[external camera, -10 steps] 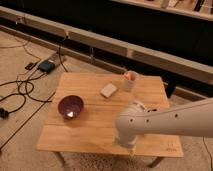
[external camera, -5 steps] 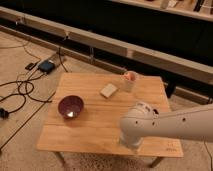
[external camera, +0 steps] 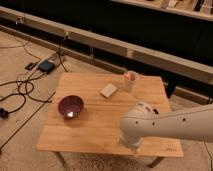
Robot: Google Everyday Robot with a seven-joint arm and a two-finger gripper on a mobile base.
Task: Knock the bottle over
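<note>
The bottle is hidden; my white arm (external camera: 170,124) covers the right part of the wooden table (external camera: 90,135), and no bottle shows on the bare parts. The arm reaches in from the right and bends down near the table's front edge. My gripper (external camera: 131,145) is at its lower end, well above the wood at the front right. A short pale cup (external camera: 130,80) with a pinkish inside stands at the back right, well clear of the arm.
A dark purple bowl (external camera: 70,106) sits on the left of the table. A pale sponge-like block (external camera: 108,90) lies near the back middle. Cables and a small box (external camera: 46,66) lie on the floor to the left. A low ledge (external camera: 165,60) runs behind.
The arm's bent end has shifted slightly to the right over the table's front. The bowl, the block and the cup have not moved.
</note>
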